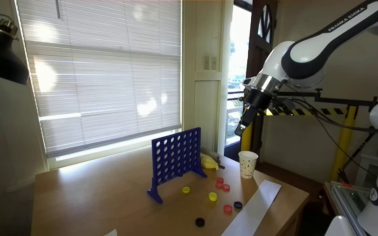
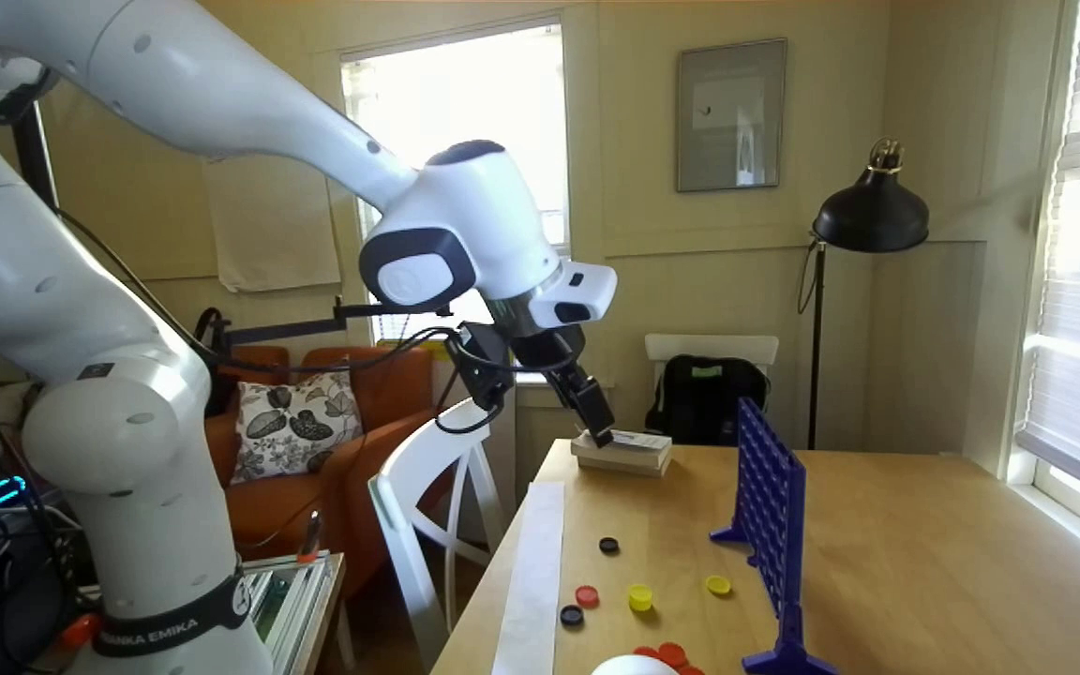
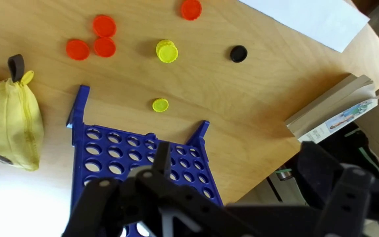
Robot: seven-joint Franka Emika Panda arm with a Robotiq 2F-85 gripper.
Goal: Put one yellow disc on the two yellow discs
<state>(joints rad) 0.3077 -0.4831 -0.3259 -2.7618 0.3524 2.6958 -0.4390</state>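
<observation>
The one yellow disc [image 1: 186, 189] lies flat on the table beside the blue grid, also in an exterior view [image 2: 718, 585] and in the wrist view [image 3: 160, 105]. The two yellow discs [image 1: 213, 196] are stacked, slightly offset, farther from the grid; they also show in an exterior view [image 2: 640, 597] and in the wrist view [image 3: 167, 51]. My gripper [image 3: 237, 148] is open, with its fingers wide apart and nothing between them. In both exterior views the gripper [image 1: 240, 130] hangs high above the table, tilted, well away from the discs [image 2: 604, 433].
The blue grid [image 1: 177, 155] stands upright near the discs. Several red discs [image 3: 104, 47] and black discs [image 3: 238, 53] lie around. A yellow pouch [image 3: 10, 123], a paper cup [image 1: 248, 165], a white paper strip [image 1: 256, 206] and books [image 2: 622, 454] are also on the table.
</observation>
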